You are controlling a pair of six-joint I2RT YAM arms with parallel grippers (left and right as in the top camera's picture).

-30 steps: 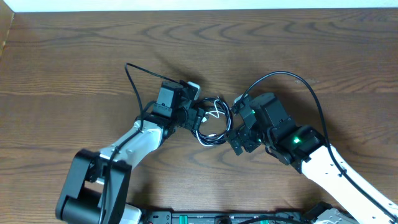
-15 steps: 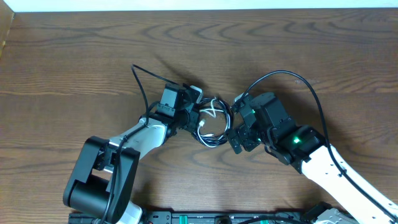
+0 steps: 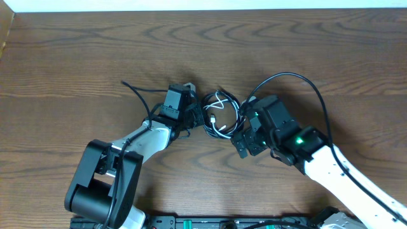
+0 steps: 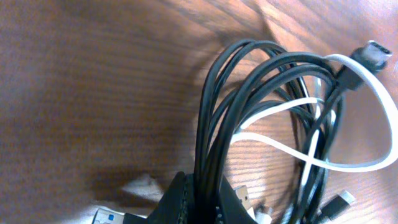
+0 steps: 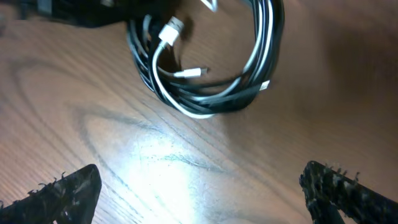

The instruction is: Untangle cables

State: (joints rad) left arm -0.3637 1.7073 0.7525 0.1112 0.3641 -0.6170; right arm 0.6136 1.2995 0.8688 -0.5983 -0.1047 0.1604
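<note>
The cables [image 3: 220, 115] lie as a tangled coil of black loops with one white cord at the table's middle. My left gripper [image 3: 196, 119] sits at the coil's left side. In the left wrist view it [image 4: 204, 190] is shut on several black strands of the cables [image 4: 249, 93], and the white cable [image 4: 373, 124] loops off to the right. My right gripper [image 3: 240, 135] stands open just right of and below the coil. In the right wrist view the cables [image 5: 205, 68] lie ahead of its fingers [image 5: 62, 193], with bare wood between them.
The wooden table [image 3: 76, 57] stretches around the coil. The thick black wire [image 3: 299, 77] of the right arm arches over its wrist. Small plug ends [image 4: 373, 53] stick out of the bundle.
My left gripper has gone from open to shut on black strands, and the coil has shifted slightly up and right. The right arm has barely moved.
</note>
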